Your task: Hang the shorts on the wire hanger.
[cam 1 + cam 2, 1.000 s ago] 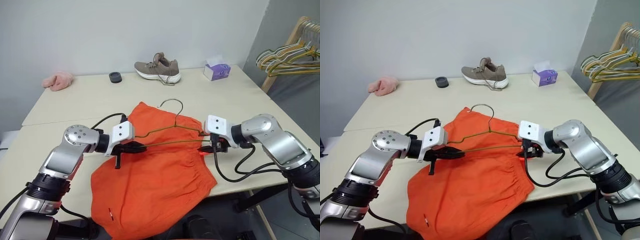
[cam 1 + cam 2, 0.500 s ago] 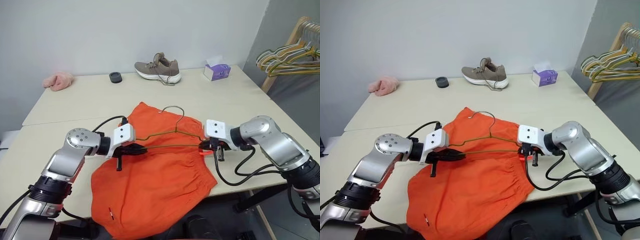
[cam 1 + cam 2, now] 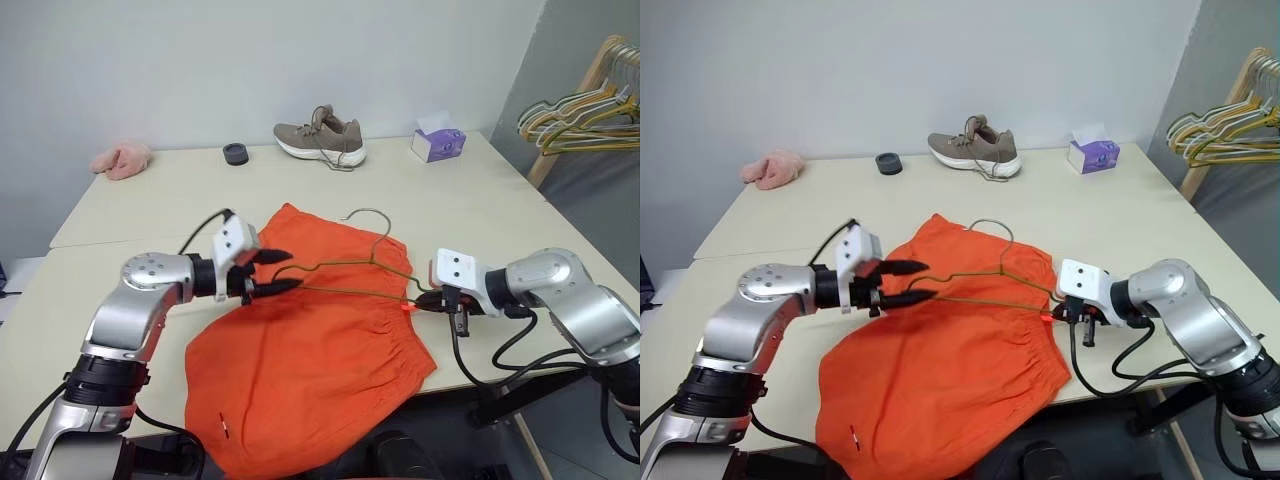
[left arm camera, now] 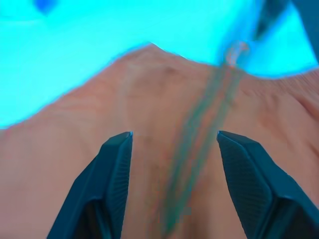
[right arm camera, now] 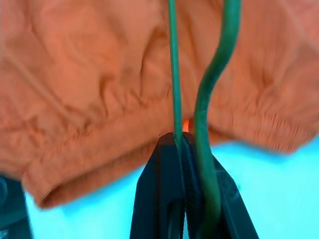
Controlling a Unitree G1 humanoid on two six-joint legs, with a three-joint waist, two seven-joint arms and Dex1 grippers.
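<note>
The orange shorts (image 3: pixel 310 370) lie spread on the table's near side, their lower part hanging over the front edge. The thin wire hanger (image 3: pixel 350 288) lies across their upper part, with its hook (image 3: pixel 370 215) pointing toward the far side. My left gripper (image 3: pixel 290 270) is open at the hanger's left end, and in the left wrist view the wire (image 4: pixel 199 129) runs between its spread fingers (image 4: pixel 112 174). My right gripper (image 3: pixel 422 297) is shut on the hanger's right corner, and the right wrist view shows the wire (image 5: pixel 173 74) pinched at its tips (image 5: pixel 182 142).
At the back of the table (image 3: pixel 150 200) are a tan shoe (image 3: pixel 320 138), a purple tissue box (image 3: pixel 437 143), a small black round object (image 3: pixel 235 153) and a pink fluffy cloth (image 3: pixel 122 160). A bunch of hangers (image 3: pixel 585 105) hangs on a wooden rack off to the table's right.
My left gripper has opened, let go of the hanger's left end and risen a little. My right gripper has shut on the right corner and drawn the hanger to the right.
</note>
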